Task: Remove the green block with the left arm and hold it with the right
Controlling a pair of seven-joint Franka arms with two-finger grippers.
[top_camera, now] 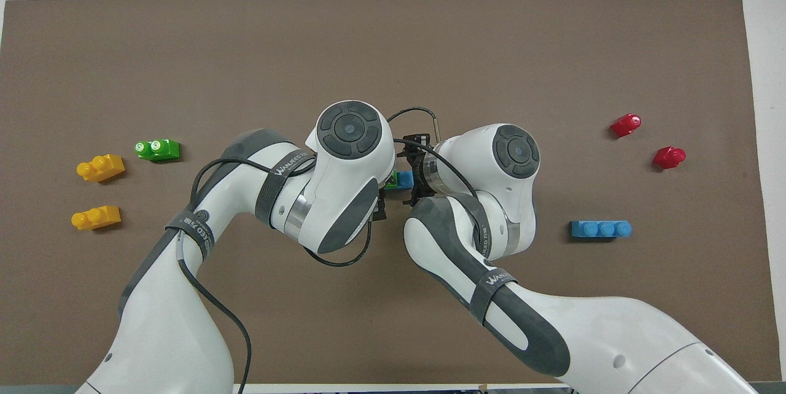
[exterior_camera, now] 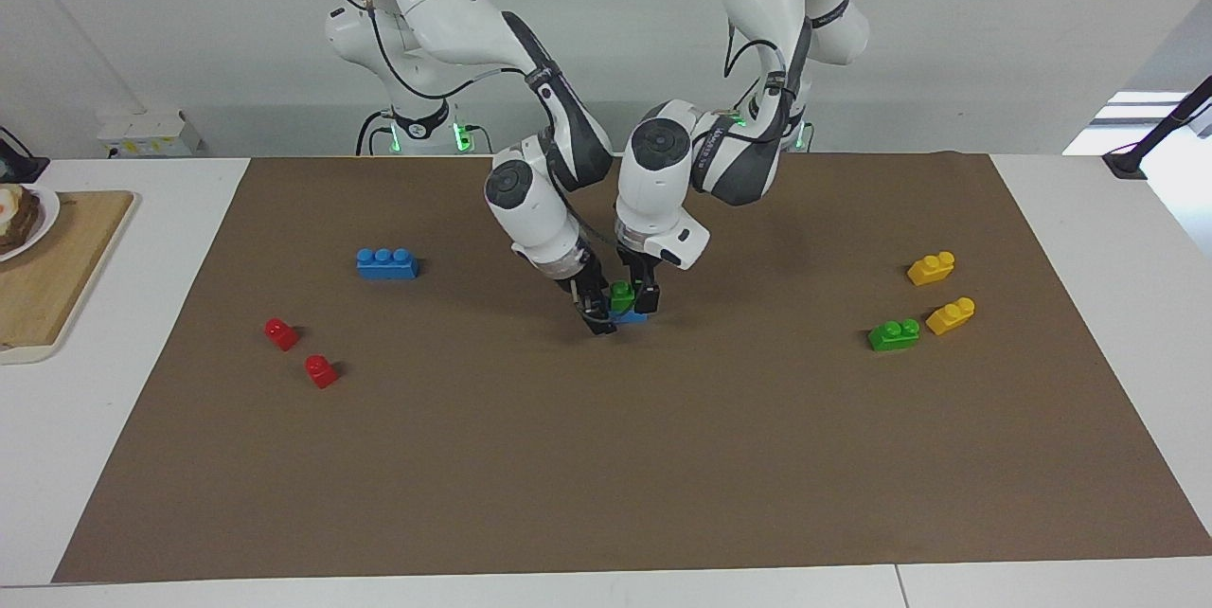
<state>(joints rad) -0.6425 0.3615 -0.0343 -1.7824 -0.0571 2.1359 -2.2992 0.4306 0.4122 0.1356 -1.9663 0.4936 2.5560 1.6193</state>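
Note:
A green block sits on a blue brick at the middle of the brown mat. My left gripper comes down on the stack from above and is open above the green block. My right gripper leans in from the right arm's side and is open around the blue brick at mat level. In the overhead view only slivers of the green block and the blue brick show between the two wrists. A second green block lies loose toward the left arm's end.
Two yellow bricks lie beside the loose green block. A blue three-stud brick and two red pieces lie toward the right arm's end. A wooden board with a plate stands off the mat there.

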